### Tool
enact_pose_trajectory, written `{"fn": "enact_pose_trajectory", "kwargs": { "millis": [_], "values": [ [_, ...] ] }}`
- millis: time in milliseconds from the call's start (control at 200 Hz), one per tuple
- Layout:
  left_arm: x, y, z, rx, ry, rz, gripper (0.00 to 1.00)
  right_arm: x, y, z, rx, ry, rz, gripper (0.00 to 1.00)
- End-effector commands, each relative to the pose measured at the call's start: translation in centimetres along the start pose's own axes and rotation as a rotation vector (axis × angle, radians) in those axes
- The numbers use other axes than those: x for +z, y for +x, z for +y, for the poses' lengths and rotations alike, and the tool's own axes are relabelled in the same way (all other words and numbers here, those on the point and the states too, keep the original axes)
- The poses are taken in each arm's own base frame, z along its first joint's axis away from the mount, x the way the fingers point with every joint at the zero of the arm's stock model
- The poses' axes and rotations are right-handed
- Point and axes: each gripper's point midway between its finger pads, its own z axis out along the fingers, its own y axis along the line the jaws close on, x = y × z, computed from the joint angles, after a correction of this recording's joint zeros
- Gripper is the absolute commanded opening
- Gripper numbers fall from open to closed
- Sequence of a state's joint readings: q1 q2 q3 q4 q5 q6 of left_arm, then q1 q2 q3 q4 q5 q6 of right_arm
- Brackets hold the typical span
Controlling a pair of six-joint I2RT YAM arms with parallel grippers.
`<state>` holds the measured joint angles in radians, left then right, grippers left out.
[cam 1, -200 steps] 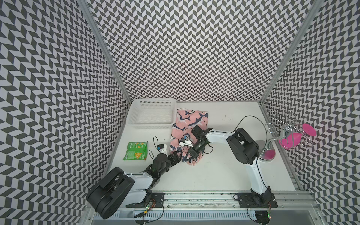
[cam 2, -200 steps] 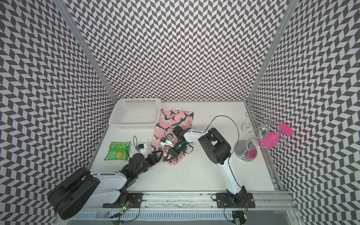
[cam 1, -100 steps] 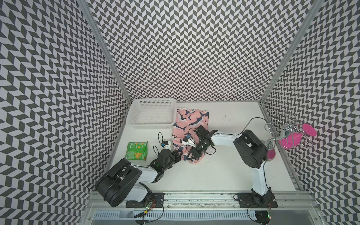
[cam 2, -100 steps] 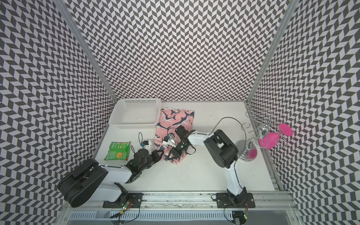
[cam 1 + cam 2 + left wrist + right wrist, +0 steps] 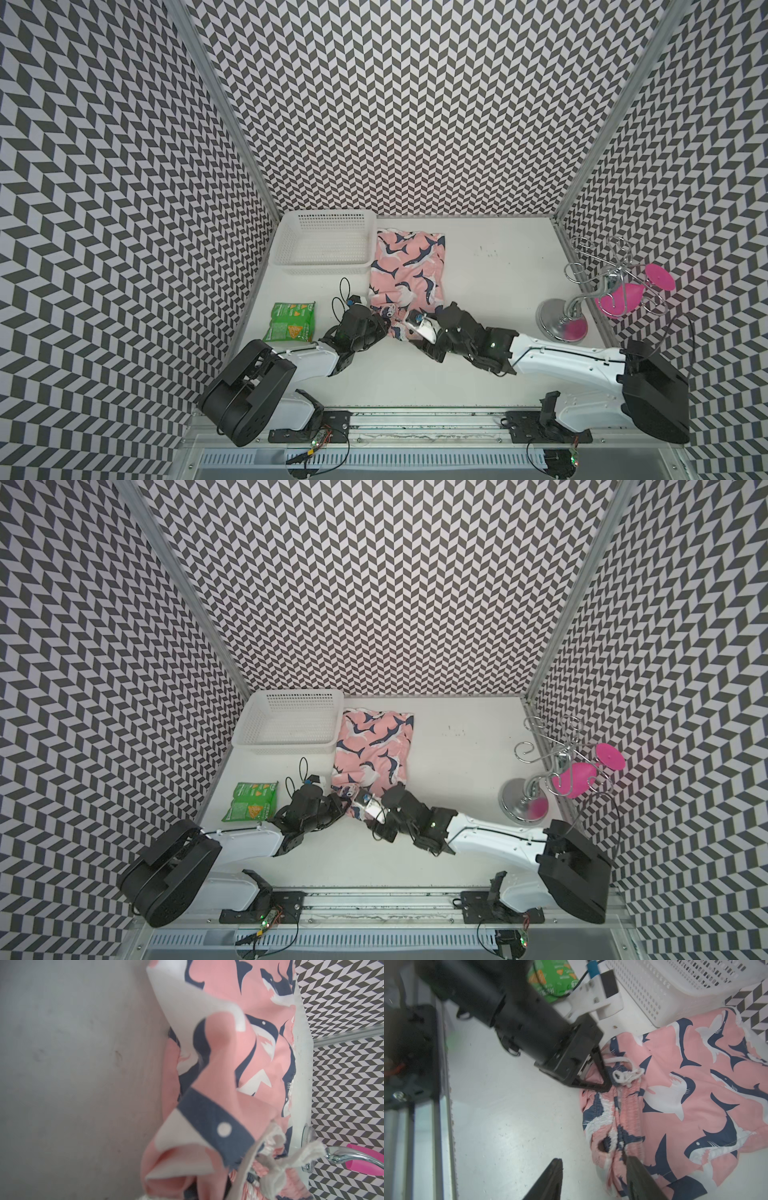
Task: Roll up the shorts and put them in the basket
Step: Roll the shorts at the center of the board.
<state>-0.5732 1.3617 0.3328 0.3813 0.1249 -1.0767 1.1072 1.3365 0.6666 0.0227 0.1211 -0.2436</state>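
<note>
**tabletop_tom:** where's it at? The soft pink fabric shorts with navy-and-white sharks [image 5: 409, 266] lie on the tabletop [image 5: 498, 291], running from the far edge toward the middle. They're just beside the white perforated plastic basket [image 5: 328, 268] in the far left corner. No tidy roll yet, just a bunched end facing the near edge

**grip_gal:** yep. The left end effector [image 5: 604, 1084] is clenched on the gathered waistband [image 5: 627, 1105], right by the white drawstring [image 5: 627, 1076]. The right end effector [image 5: 593, 1159] has its jaws apart at the waistband edge and is grasping nothing

**tabletop_tom:** my worry is the one-sided pinch. If left lifts or turns alone, the cloth probably skews and bunches instead of rolling straight

**grip_gal:** the drawstring could also snag a finger. A shove toward the far edge might jam the fabric into the basket wall. And the green snack packet [image 5: 291, 322] near the left edge looks close enough to get swept
</note>
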Motion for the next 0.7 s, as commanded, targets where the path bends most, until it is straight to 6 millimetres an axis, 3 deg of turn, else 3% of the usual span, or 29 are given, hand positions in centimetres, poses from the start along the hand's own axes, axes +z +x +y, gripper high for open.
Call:
{"fn": "enact_pose_trajectory", "kwargs": {
  "millis": [0, 175, 456, 596, 696],
  "values": [
    [0.1, 0.5, -0.1, -0.049, -0.028, 0.065, 0.00, -1.3, -1.6, -2.3, -0.153, 0.290, -0.094, 0.54],
    [-0.1, 0.1, 0.1, -0.091, -0.033, 0.093, 0.00, -0.6, -1.5, -1.3, -0.312, 0.402, -0.091, 0.58],
    [-0.4, -0.5, -0.3, -0.119, 0.003, 0.106, 0.00, 3.3, -0.1, 0.7, -0.413, 0.424, -0.049, 0.58],
    [-0.7, -0.7, -1.0, -0.124, 0.031, 0.111, 0.00, 5.0, 0.0, 0.4, -0.425, 0.431, -0.033, 0.58],
    [-0.9, -0.7, -1.5, -0.127, 0.049, 0.117, 0.00, 6.5, 1.3, -0.2, -0.439, 0.443, 0.000, 0.58]
  ]
}}
